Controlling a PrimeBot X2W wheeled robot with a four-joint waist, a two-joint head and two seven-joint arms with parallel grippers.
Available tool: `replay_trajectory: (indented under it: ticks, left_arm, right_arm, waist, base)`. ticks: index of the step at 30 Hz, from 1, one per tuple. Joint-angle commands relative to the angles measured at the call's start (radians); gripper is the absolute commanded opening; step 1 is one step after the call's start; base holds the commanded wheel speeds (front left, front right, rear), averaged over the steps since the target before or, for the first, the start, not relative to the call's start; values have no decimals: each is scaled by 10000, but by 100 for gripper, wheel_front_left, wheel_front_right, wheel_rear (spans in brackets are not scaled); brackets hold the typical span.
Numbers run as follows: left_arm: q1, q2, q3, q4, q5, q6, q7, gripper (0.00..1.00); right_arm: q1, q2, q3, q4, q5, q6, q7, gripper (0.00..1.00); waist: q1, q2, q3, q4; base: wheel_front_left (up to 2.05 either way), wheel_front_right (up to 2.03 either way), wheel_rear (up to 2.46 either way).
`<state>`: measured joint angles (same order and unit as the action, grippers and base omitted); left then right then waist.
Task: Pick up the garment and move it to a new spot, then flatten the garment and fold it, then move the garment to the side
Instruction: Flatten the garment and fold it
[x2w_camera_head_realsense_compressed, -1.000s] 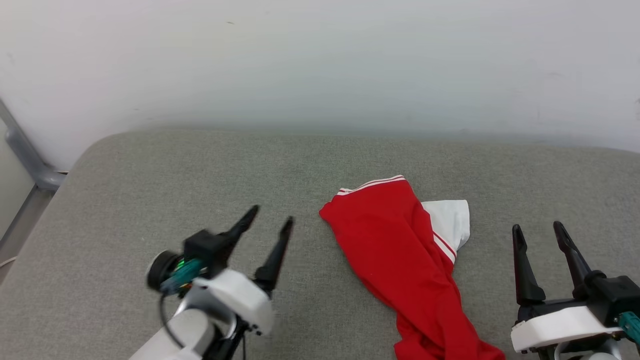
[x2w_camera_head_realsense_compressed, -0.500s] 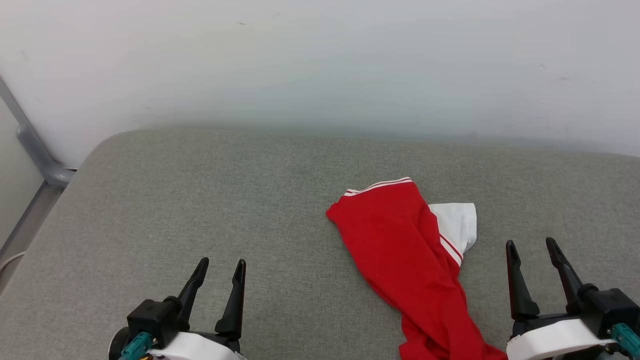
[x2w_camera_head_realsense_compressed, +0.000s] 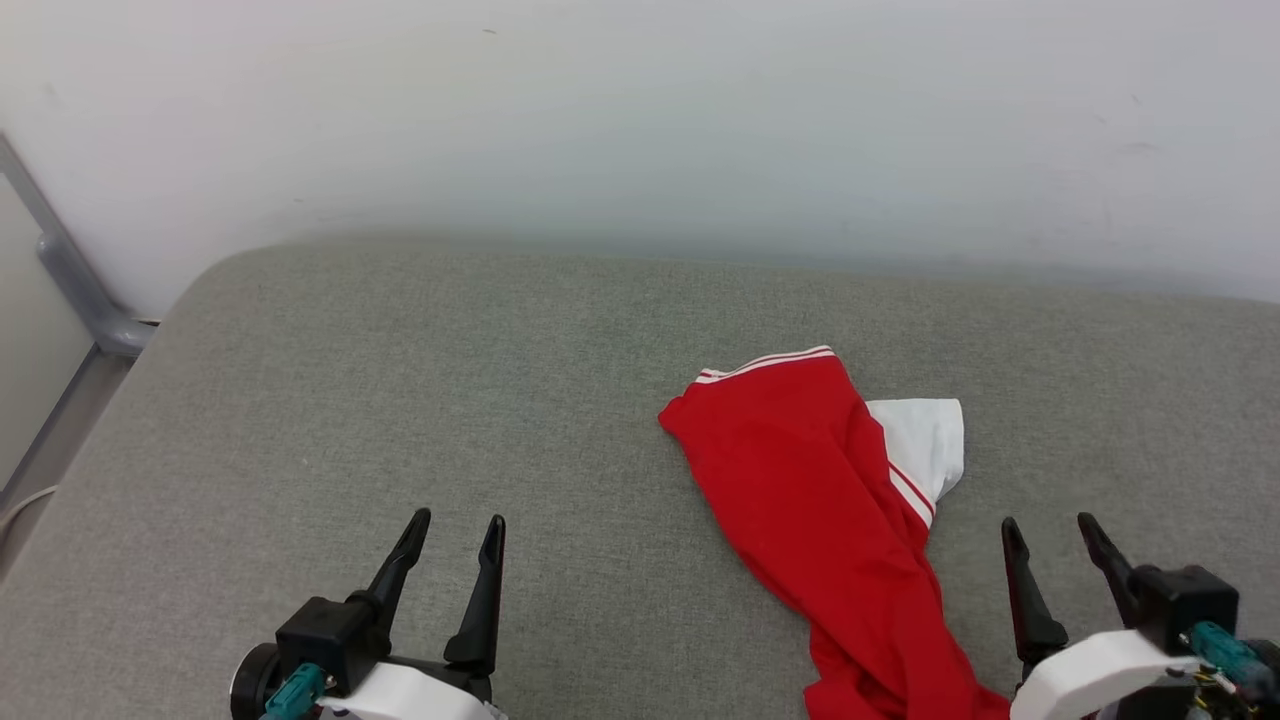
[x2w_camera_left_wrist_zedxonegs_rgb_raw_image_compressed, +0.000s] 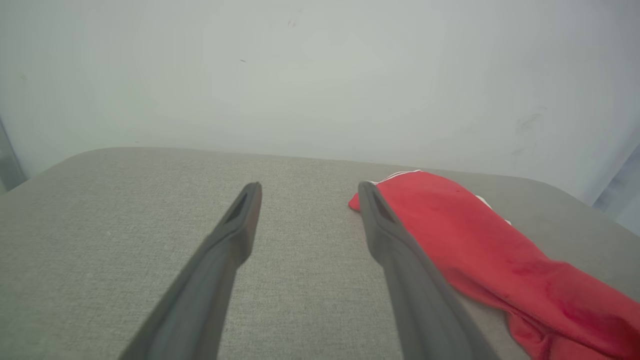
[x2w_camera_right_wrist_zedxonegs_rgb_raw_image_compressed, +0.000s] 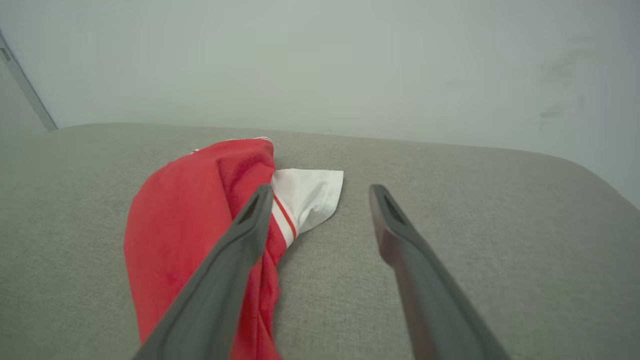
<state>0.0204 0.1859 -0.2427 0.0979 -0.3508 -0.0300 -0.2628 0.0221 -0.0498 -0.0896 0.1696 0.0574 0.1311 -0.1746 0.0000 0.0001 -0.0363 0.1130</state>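
The garment (x2w_camera_head_realsense_compressed: 820, 500) lies bunched in a long red heap on the grey cushion, a white sleeve with red stripes poking out on its right. In the wrist views the garment (x2w_camera_left_wrist_zedxonegs_rgb_raw_image_compressed: 490, 255) (x2w_camera_right_wrist_zedxonegs_rgb_raw_image_compressed: 185, 225) lies beside each gripper's fingers, untouched. My left gripper (x2w_camera_head_realsense_compressed: 458, 528) (x2w_camera_left_wrist_zedxonegs_rgb_raw_image_compressed: 307, 187) stands open at the lower left, well left of the cloth, with nothing between its fingers. At the lower right my right gripper (x2w_camera_head_realsense_compressed: 1050, 530) (x2w_camera_right_wrist_zedxonegs_rgb_raw_image_compressed: 320, 189) is open and empty too, just right of the garment's lower part. Any print on the cloth is hidden in the folds.
The grey fabric cushion (x2w_camera_head_realsense_compressed: 400, 400) spreads wide to the left and behind the cloth. A pale wall (x2w_camera_head_realsense_compressed: 640, 120) rises right behind it. A grey metal rail (x2w_camera_head_realsense_compressed: 70, 290) runs down past the cushion's left corner.
My left gripper has pulled back a little at the lower left and turned to point straight ahead. The right gripper has sunk a little lower. The garment has not moved.
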Motion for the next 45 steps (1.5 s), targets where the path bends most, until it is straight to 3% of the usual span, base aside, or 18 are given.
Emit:
replay_trajectory:
  ticks: [1, 6, 12, 17, 22, 35, 36, 38, 39, 45]
  left_arm:
    - [-95, -113, 95, 40, 175, -118, -28, 100]
    - [-334, -344, 300, 77, 483, -319, -29, 100]
    - [-721, -629, 443, 224, 685, -589, -28, 100]
    - [-1082, -815, 505, 337, 872, -743, -30, 100]
    - [-1359, -935, 530, 392, 1022, -846, -28, 100]
    - [-1529, -1176, 1057, 390, 1280, -936, -28, 100]
    - [-1524, -1185, 1071, 400, 1294, -943, -28, 100]
    - [-1515, -1203, 1114, 429, 1330, -957, -28, 100]
    - [-1505, -1216, 1140, 439, 1360, -962, -28, 100]
    - [-1374, -1250, 1301, 427, 1484, -986, -28, 100]
  right_arm:
    - [-277, -7, 28, 48, -134, -7, 728, 100]
    - [-1187, -337, 325, -121, -490, -8, 3740, 100]
    - [-2822, -1205, 598, -295, 517, -8, 8204, 100]
    - [-4033, -2007, 925, -269, 1127, -7, 10696, 100]
    - [-4836, -2490, 924, 333, 1315, -8, 11647, 100]
    - [-5257, -2859, 1505, 2117, 1043, -7, 11567, 100]
    - [-5232, -2857, 1548, 2228, 1078, -7, 11577, 89]
    - [-5160, -2920, 1641, 2350, 1160, -7, 11529, 5]
    - [-5131, -2992, 1635, 2383, 1178, -7, 11476, 0]
    - [-5009, -3650, 1521, 2184, 1080, -11, 11021, 0]
  waist:
    - [0, -1, 118, 88]
    - [0, -1, 684, 322]
    - [0, -1, 1528, 741]
    - [0, -1, 2173, 1226]
    - [0, -1, 2694, 1695]
    - [0, -1, 3237, 2151]
    - [0, -1, 3235, 2142]
    - [0, -1, 3195, 2094]
    - [0, -1, 3158, 2050]
    - [0, -1, 2873, 1614]
  base:
    - [0, 0, 0]
    - [0, 0, 0]
    - [0, 0, 0]
    - [0, 0, 0]
    - [0, 0, 0]
    - [0, 0, 0]
    - [0, 0, 0]
    - [0, 0, 0]
    - [0, 0, 0]
    - [0, 0, 0]
